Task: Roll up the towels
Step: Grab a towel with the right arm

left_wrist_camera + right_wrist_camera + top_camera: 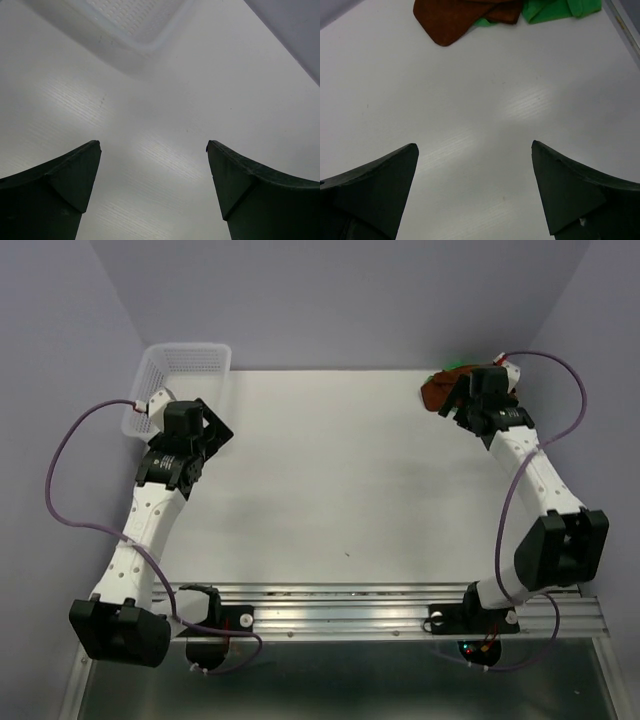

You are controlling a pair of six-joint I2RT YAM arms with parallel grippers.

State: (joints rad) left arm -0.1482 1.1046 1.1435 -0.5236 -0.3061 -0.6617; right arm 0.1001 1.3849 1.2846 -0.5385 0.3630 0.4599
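Between the widely spread fingers of the right gripper (475, 150) nothing is held, and white table (485, 100) is seen below them. Just beyond, at the far right corner, the rust-brown towel (451, 19) is found crumpled, partly laid over the bright green towel (555, 9). Well apart on the far left, the left gripper (152, 145) is likewise held wide and unloaded, near the white mesh basket (145, 22).

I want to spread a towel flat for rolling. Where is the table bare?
The table is bare across its middle, between left arm and right arm. Crowded: far right corner, where brown towel and green towel lie bunched; far left corner holds the basket.
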